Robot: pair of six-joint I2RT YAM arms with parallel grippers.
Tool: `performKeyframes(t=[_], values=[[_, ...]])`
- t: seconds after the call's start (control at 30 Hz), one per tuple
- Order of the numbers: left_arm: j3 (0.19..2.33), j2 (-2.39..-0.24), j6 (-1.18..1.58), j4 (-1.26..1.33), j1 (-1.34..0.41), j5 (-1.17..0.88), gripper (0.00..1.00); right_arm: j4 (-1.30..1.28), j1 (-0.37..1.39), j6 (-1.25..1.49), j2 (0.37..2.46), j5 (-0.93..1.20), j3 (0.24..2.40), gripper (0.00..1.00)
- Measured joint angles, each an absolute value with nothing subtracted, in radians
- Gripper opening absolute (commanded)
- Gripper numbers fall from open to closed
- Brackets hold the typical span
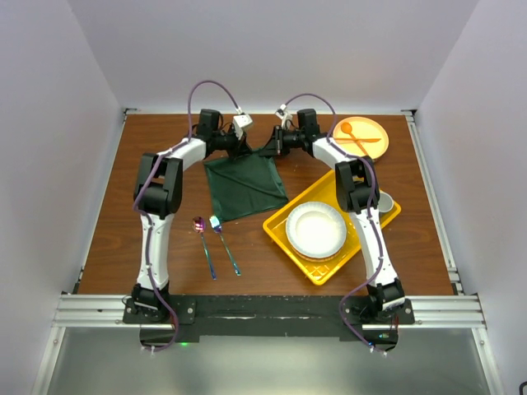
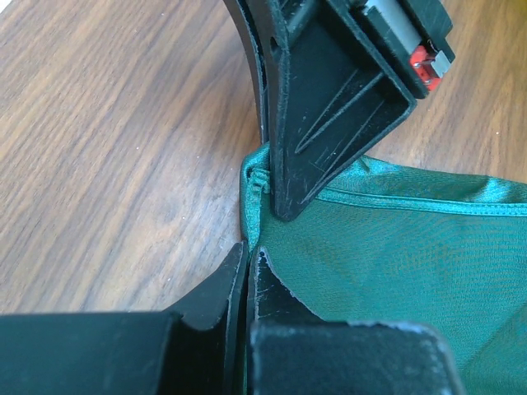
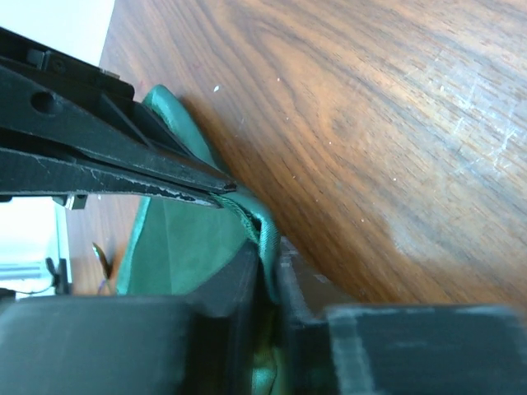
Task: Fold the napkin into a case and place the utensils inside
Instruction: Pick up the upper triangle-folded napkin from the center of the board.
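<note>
The dark green napkin [image 1: 245, 188] lies as a folded shape on the wooden table, its far corner lifted between the two grippers. My left gripper [image 1: 251, 149] is shut on the napkin's edge [image 2: 395, 255] at that corner, fingertips together [image 2: 247, 247]. My right gripper [image 1: 268, 146] is shut on the same corner from the other side, with the green hem [image 3: 265, 234] pinched between its fingers [image 3: 268, 251]. The two grippers nearly touch. The iridescent spoon [image 1: 202, 240] and fork [image 1: 224, 244] lie side by side on the table in front of the napkin, apart from it.
A yellow tray [image 1: 284, 230] with a white plate [image 1: 316, 229] sits at the right front. An orange plate [image 1: 361, 137] with an orange spoon and fork is at the far right. A grey cup [image 1: 384, 200] stands beside the right arm.
</note>
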State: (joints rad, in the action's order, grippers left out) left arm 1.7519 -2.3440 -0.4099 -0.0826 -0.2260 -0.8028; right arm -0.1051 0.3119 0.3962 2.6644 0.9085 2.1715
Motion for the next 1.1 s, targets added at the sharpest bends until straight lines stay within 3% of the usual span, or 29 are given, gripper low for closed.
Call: performKeyframes(t=[0.03,0.07,0.17,0.3,0.63,1.1], values=[[1.752,-2.344,-0.411,-0.083,-0.226,-0.802,0.08,-0.105,0.312,0.396,2.664,0.908,2.172,0.00],[1.752,-2.344,-0.411,-0.083,-0.226,-0.801,0.23,-0.105,0.312,0.396,2.664,0.908,2.172,0.00],[1.752,-2.340,-0.404,-0.085,-0.225,-0.792,0.48,-0.105,0.312,0.393,2.664,0.908,2.172,0.00],[1.742,-2.310,-0.404,-0.107,-0.211,-0.789,0.63,-0.105,0.313,0.368,2.664,0.908,2.171,0.00],[1.838,-2.228,-0.587,-0.461,0.015,-0.844,0.70,-0.102,0.319,0.259,2.630,0.913,2.111,0.00],[1.877,-2.329,-0.718,-0.667,-0.009,-0.903,0.75,-0.088,0.329,0.127,2.504,0.991,2.045,0.00]])
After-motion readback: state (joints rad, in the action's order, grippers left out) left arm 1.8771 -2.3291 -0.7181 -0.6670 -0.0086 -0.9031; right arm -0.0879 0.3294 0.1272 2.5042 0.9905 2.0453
